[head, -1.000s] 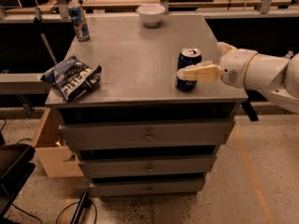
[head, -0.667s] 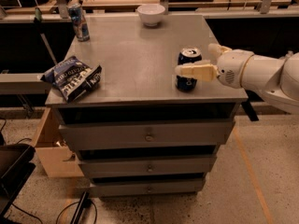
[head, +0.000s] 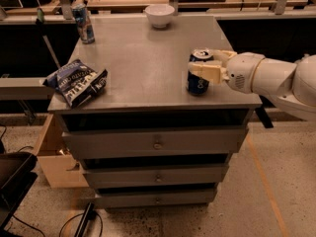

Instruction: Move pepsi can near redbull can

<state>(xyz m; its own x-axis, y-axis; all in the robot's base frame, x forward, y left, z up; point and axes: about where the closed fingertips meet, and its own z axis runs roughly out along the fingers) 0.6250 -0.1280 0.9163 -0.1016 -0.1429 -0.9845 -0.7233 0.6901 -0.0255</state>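
The pepsi can [head: 197,85] is seen upright at the front right of the desk [head: 143,68], between the closing fingers of the tool [head: 202,62] reached in from the right. The redbull can [head: 84,23] is placed at the far left corner, well apart. A white bowl [head: 160,15] is set at the back edge, and a chip bag [head: 76,82] is laid at the front left

Grey cabinet top [head: 148,63] carries pepsi can [head: 197,86] in claw [head: 204,61], redbull can [head: 84,23], bowl [head: 159,15], seemingly chip bag [head: 76,81].

Navy pepsi can [head: 197,86] — in cream gripper [head: 203,62]
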